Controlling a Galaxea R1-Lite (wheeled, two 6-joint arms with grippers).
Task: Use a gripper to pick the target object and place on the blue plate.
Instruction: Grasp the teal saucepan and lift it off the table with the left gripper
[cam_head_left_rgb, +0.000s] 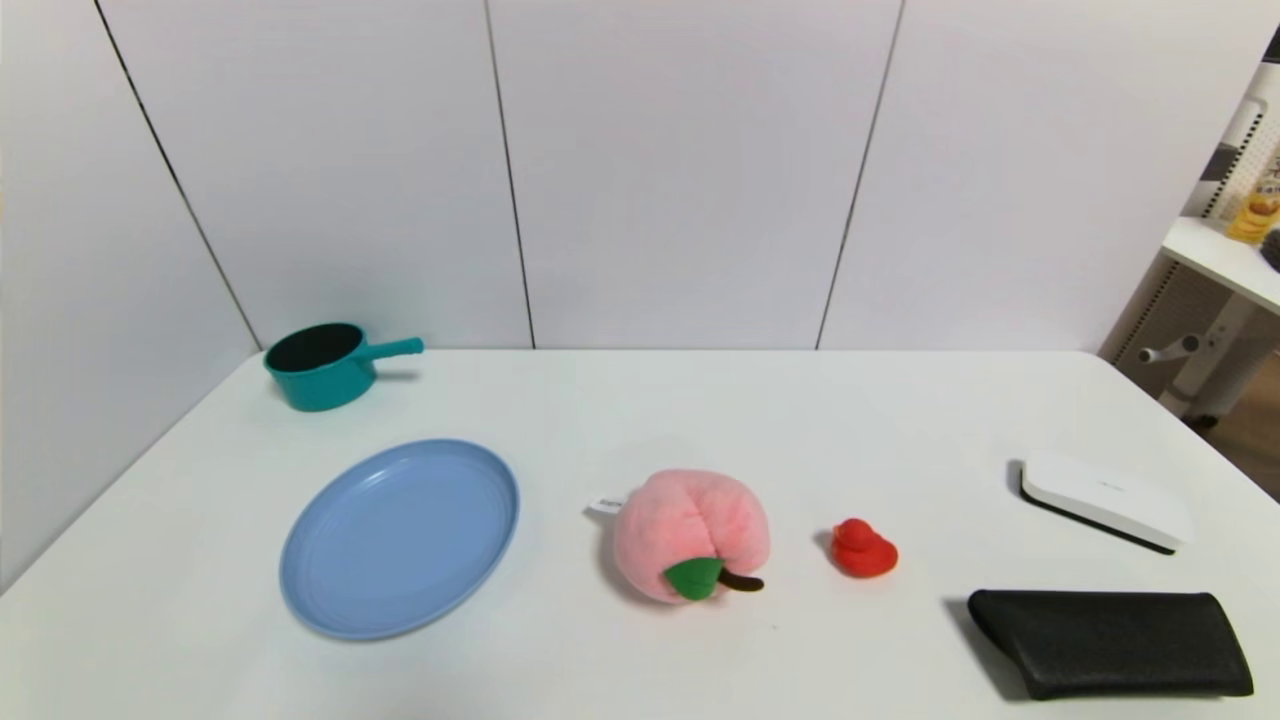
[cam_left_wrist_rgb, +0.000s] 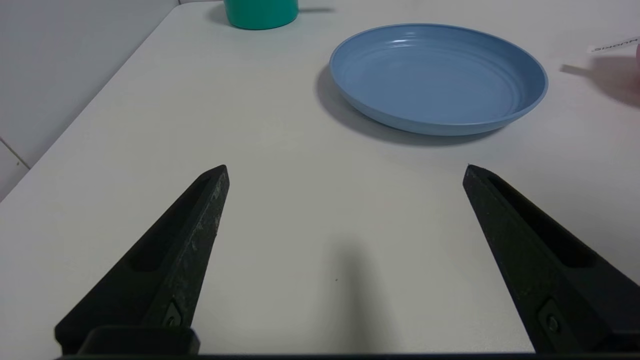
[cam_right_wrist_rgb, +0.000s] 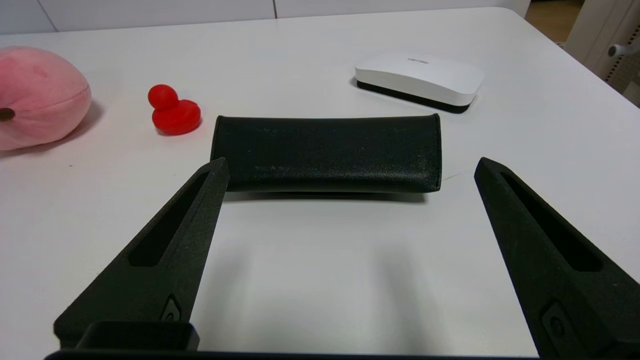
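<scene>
A small teal saucepan (cam_head_left_rgb: 322, 366) with a dark inside stands at the table's far left corner, its handle pointing right; its base (cam_left_wrist_rgb: 261, 12) shows in the left wrist view. The wide blue plate (cam_head_left_rgb: 400, 535) (cam_left_wrist_rgb: 437, 77) lies empty in front of it, nearer me. Neither arm shows in the head view. My left gripper (cam_left_wrist_rgb: 346, 169) hovers open over bare table, short of the plate, nothing between its fingers. My right gripper (cam_right_wrist_rgb: 351, 162) hangs open just short of a black case, holding nothing.
A pink plush peach (cam_head_left_rgb: 690, 533) (cam_right_wrist_rgb: 37, 97) and a red toy duck (cam_head_left_rgb: 862, 549) (cam_right_wrist_rgb: 172, 111) sit mid-table. A black case (cam_head_left_rgb: 1110, 640) (cam_right_wrist_rgb: 327, 152) and a white box (cam_head_left_rgb: 1105, 498) (cam_right_wrist_rgb: 419, 80) lie at the right. The wall stands close behind the saucepan.
</scene>
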